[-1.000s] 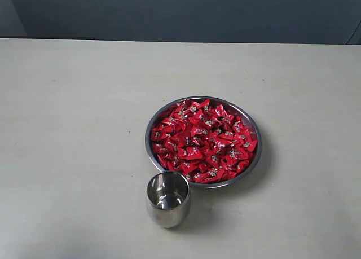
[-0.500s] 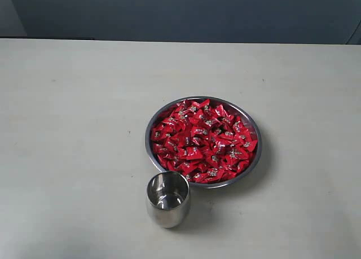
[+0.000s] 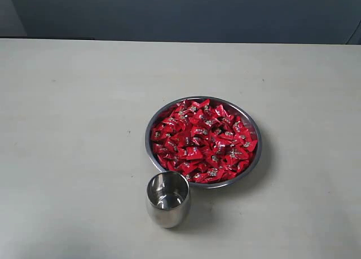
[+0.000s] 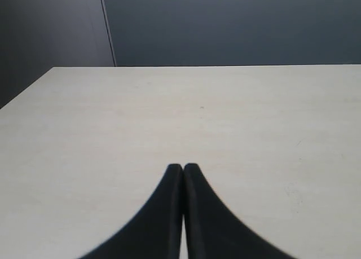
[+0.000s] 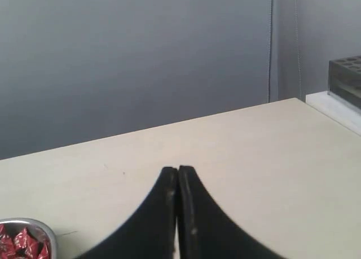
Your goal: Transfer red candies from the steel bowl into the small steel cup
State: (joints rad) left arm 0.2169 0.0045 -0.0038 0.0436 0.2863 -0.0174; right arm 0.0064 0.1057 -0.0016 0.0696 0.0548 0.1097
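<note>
You had the steel bowl [image 3: 246,113] sitting on the pale worktop [image 3: 73,129], a little toward 4 o'clock from the middle of the exterior view. It was heaped with red candies [image 3: 203,141], their shiny wrappers covering nearly the whole floor of the bowl and leaving only a strip of bare steel along the far wall, from about 12 to 2 o'clock. The small steel cup [image 3: 168,199] stood upright at roughly 7 o'clock from the bowl, just beside its rim; whether the two touched could not be told from this angle. The cup's mouth faced up and showed only its polished inside, with no candy in it. Your left end effector [image 4: 183,167] was closed, its two dark fingers pressed together at the tips with nothing between them, hanging over a bare stretch of worktop. Your right end effector [image 5: 178,170] was closed in the same way and held nothing, also over bare worktop. In the right wrist view a slice of the bowl's rim [image 5: 49,232] with a few candies [image 5: 22,245] showed off to one side of the fingers, apart from them. A dark gridded block [image 5: 345,78] sat on a white ledge beyond the worktop's far corner, against the grey wall.
</note>
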